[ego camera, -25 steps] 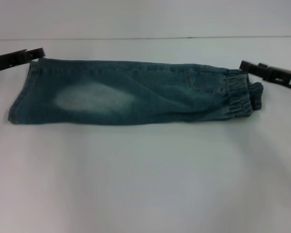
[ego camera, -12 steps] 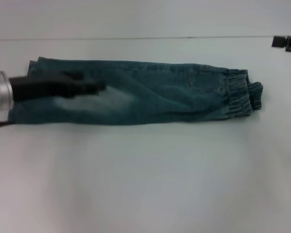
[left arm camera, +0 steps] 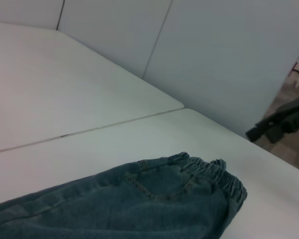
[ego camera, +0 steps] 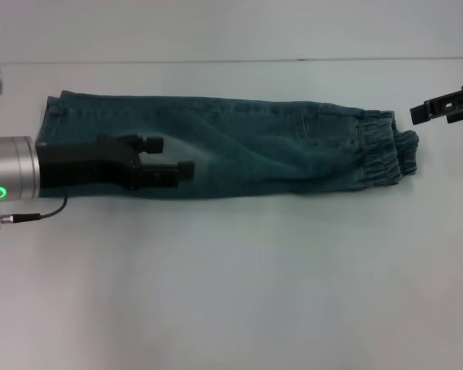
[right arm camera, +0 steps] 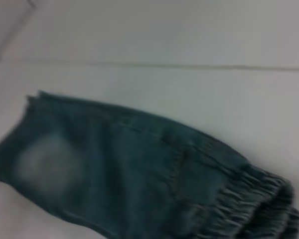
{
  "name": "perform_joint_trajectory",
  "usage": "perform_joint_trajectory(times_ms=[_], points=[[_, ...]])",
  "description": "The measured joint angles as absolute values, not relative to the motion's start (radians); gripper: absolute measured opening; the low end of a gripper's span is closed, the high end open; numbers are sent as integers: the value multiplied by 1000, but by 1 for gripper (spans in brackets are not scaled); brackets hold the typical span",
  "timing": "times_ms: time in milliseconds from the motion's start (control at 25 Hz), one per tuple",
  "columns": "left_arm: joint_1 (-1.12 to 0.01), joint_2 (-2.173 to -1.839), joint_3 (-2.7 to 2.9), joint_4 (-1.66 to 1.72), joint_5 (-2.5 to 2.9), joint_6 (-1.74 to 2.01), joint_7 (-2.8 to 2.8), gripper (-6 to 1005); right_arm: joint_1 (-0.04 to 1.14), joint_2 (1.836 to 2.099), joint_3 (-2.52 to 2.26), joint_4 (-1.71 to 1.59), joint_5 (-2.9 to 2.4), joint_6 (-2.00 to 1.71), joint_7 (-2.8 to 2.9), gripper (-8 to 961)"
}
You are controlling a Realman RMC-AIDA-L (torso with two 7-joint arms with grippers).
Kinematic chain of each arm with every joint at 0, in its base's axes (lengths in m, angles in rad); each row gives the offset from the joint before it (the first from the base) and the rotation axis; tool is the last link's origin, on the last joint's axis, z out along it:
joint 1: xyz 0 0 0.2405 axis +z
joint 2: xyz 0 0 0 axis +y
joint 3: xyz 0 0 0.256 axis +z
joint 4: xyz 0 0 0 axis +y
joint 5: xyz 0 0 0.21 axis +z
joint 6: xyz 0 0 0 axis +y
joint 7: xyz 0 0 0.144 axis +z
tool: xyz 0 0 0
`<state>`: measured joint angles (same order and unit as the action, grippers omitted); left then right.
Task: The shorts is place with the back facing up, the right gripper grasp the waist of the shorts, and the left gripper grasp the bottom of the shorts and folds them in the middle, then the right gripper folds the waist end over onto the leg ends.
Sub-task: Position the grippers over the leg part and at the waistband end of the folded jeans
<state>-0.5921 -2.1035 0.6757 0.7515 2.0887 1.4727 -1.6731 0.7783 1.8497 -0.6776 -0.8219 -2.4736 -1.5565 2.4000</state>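
A pale, plain table (ego camera: 231, 293) fills your view, a thin seam running across it behind the shorts (ego camera: 247, 146). The shorts lie flat on the table, folded lengthwise into one long band of faded blue-green denim. The waist (ego camera: 386, 150), ruffled and gathered, forms the end of the band nearest the right pincer (ego camera: 446, 105); the leg ends (ego camera: 50, 116) form the opposite end, next to the silver wrist of the left arm.

Your left pincer (ego camera: 170, 156) hangs over the leg half of the shorts, covering part of the pale bleached patch. Its two black fingers (ego camera: 150, 143) are spread apart with a clear gap between them, and they pinch nothing. The green ring on its wrist is lit.

Your right pincer sits off the cloth, just beyond the waist and a little behind it, apart from the denim. Its fingers are spread apart.

A stitched pocket (ego camera: 324, 127) shows on the shorts beside the waist.
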Motion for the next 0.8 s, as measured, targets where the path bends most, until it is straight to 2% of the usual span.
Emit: perform_joint_trajectory(times_ms=[520,800], points=[[-584,-2118,691,749,2078,1456,-1660,937,818,1875,-759,-684,-2550,-1337,2479,917],[-586,-2122,695,749,2078,1455,-1658,937,830,1912,-761,-635,-2548,-1242,2444,908]])
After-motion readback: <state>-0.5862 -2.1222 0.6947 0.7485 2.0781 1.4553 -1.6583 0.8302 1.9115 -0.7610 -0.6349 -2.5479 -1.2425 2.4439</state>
